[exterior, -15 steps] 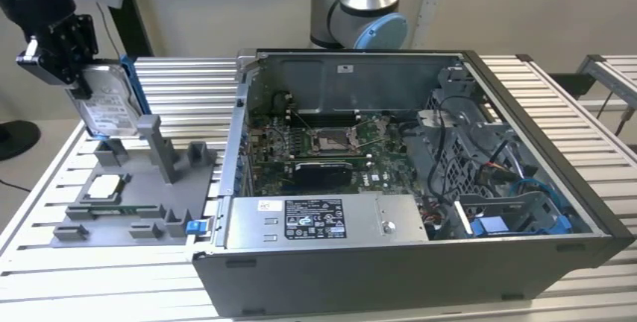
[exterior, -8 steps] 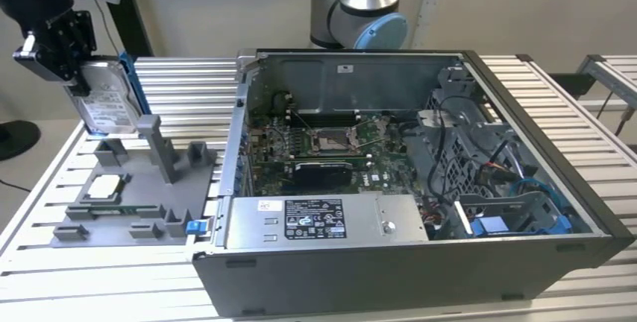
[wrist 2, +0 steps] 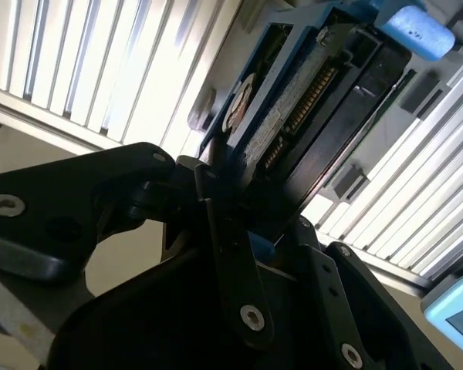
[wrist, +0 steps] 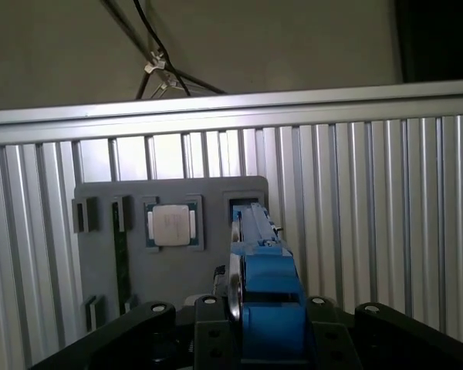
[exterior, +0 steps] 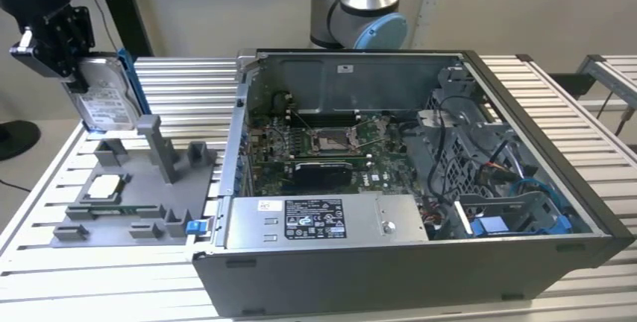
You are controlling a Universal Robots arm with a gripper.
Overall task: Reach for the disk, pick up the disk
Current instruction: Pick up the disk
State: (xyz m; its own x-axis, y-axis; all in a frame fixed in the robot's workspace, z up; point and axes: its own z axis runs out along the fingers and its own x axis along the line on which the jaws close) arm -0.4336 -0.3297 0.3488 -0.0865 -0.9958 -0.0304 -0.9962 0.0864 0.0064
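Observation:
The disk (exterior: 107, 102) is a silver drive with a white label and a blue bracket along its edges. It stands upright at the exterior view's far left, over the back end of the grey fixture (exterior: 130, 195). My gripper (exterior: 82, 76) comes down from above and is shut on the disk's upper part. In the second wrist view the black fingers (wrist 2: 216, 193) clamp the disk (wrist 2: 293, 100) from both sides. The first wrist view looks down along the blue bracket of the disk (wrist: 262, 270), held in my gripper (wrist: 255, 316) above the fixture (wrist: 170, 270). Whether the disk's lower edge still touches the fixture I cannot tell.
A small square processor chip (exterior: 104, 186) (wrist: 172, 225) lies in a pocket of the fixture. An open computer case (exterior: 398, 188) stands to the exterior view's right of it, with a grey power supply box (exterior: 318, 221) inside. The arm's base (exterior: 359, 9) rises behind the case. The table is slatted metal (exterior: 40, 277).

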